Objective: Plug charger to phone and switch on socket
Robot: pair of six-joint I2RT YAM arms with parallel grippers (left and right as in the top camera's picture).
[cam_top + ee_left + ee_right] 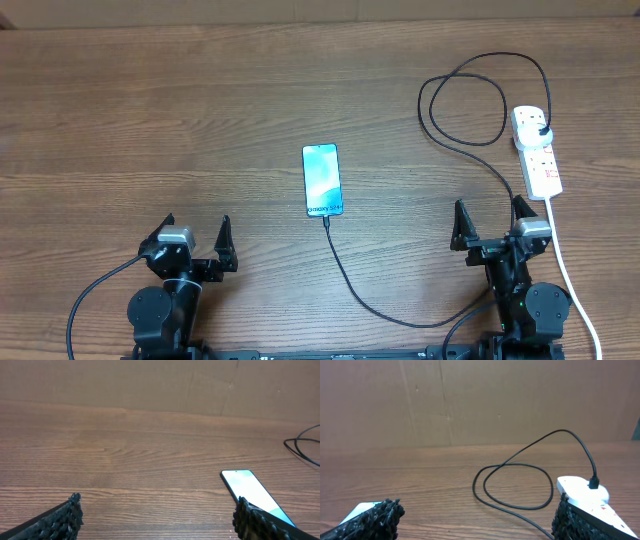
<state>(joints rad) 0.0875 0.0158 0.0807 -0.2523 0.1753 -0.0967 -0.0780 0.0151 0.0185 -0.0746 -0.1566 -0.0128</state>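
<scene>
Left claw: the left gripper [197,222] has its black fingers spread wide and holds nothing. It sits left of the phone, on the robot's side of it.
Phone: the slim rectangular smartphone with a lit blue-teal screen [321,180] lies flat on the brown wooden table [150,100], long axis pointing away from the robot.
Charger: the long thin black cable [338,252] meets the phone's near short edge with its small connector [326,219]. Whether the connector is fully seated cannot be told. From there the cable curves right of the phone, loops, and ends in a black plug [541,131].
Right claw: the right gripper [489,205] is also spread and empty. It sits right of the phone, on the robot's side of it.
Socket: the white elongated power strip with red-marked switches [536,150] lies well right of the phone, with the black plug in a white adapter in its far outlet.
Step in hand: probably confirming the connector, then the switch.
Doing it well: steady the phone with the left claw and push the connector straight along the phone's long axis. The right claw should close its fingers and press the switch beside the occupied outlet, keeping clear of the loops.
</scene>
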